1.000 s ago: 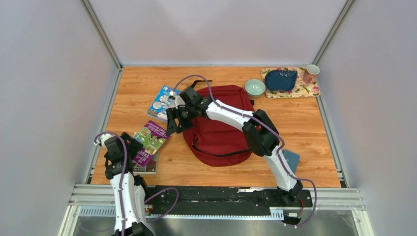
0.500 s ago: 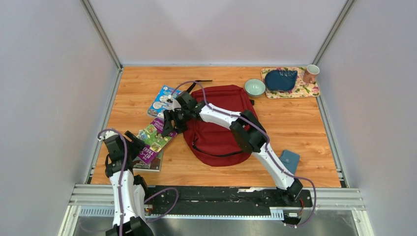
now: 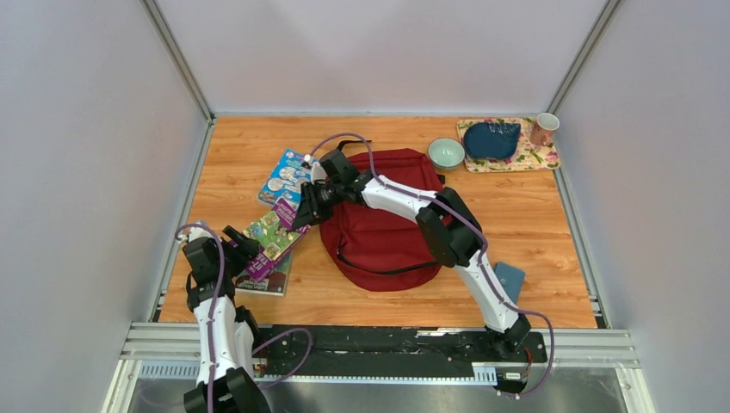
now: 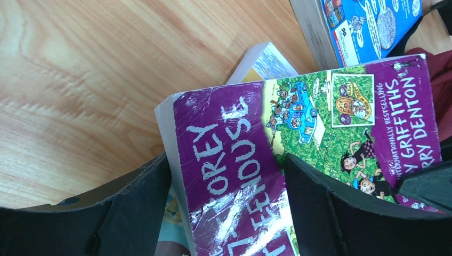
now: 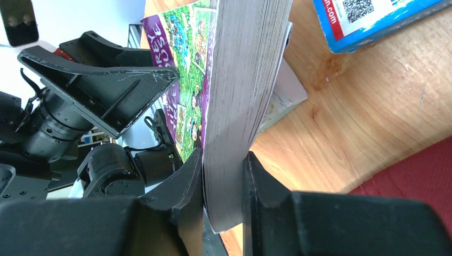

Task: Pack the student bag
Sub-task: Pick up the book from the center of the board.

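Likely the bag [image 3: 383,237] is soft and floppy, best gripped at its twelve-o'clock edge; right gripper [image 5: 224,165] pinches the book [image 5: 240,80], left gripper [image 4: 229,181] gapes over it.

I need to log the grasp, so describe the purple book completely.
The purple book is a thick paperback with a scuffed, glossy purple-and-green cartoon cover and white lettering. It sits tilted over another book, left of the student bag. The right gripper is clamped on its page block at the far end; the left gripper stands open at its near end.
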`<state>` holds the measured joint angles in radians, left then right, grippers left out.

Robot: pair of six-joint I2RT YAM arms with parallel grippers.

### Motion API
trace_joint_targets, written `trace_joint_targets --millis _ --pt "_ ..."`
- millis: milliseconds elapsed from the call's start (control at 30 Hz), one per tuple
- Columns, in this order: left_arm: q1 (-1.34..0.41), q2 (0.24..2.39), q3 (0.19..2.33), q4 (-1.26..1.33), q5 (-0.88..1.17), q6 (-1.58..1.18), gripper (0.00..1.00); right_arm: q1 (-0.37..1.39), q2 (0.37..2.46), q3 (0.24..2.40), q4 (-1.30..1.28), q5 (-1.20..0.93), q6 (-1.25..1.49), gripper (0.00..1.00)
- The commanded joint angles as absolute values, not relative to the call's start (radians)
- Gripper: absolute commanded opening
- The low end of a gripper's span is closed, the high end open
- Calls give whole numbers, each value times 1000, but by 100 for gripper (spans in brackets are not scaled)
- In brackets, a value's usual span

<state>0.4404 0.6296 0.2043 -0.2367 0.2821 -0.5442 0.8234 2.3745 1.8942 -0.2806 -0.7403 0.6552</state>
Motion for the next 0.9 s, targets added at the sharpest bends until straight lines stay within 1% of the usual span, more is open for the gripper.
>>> trace_joint_targets --millis 0,133,233,267,300,367,433,500,567,600,667,700,733,767,800,833,867 --pt "422 635 222 -333 428 -563 84 845 2286 1875 -249 -687 638 0" --pt "422 614 345 -438 361 -554 84 827 2188 1813 -229 -670 656 0" --pt "422 598 429 -494 330 -548 84 801 2094 1703 -141 -669 713 0" --pt "423 594 451 -506 327 -546 84 793 2071 1628 -58 -676 744 0" --pt "422 594 474 -521 321 -545 85 782 2050 1600 -19 -684 797 0" --pt "423 594 538 -549 325 -535 84 756 1997 1550 81 -710 848 0" --pt "422 597 595 -572 334 -534 85 736 1945 1490 118 -715 893 0" --pt "422 595 618 -568 397 -540 85 723 1905 1426 162 -710 911 0" --pt "422 598 618 -522 474 -572 85 706 1844 1382 189 -689 926 0" --pt "422 603 608 -494 577 -595 85 698 1821 1359 198 -678 933 0" --pt "422 609 534 -349 699 -705 85 672 1755 1284 228 -652 949 0" --pt "422 607 499 -192 818 -759 85 661 1735 1260 236 -644 956 0" --pt "422 604 409 -93 868 -898 85 641 1697 1209 244 -632 960 0" --pt "419 603 364 -5 902 -970 85 629 1677 1186 267 -629 971 0" --pt "419 603 324 170 940 -1029 85 621 1660 1160 279 -626 977 0" --pt "413 600 271 219 945 -1098 85 605 1629 1140 288 -626 985 0" --pt "385 598 258 248 939 -1110 85 600 1615 1103 301 -623 989 0"
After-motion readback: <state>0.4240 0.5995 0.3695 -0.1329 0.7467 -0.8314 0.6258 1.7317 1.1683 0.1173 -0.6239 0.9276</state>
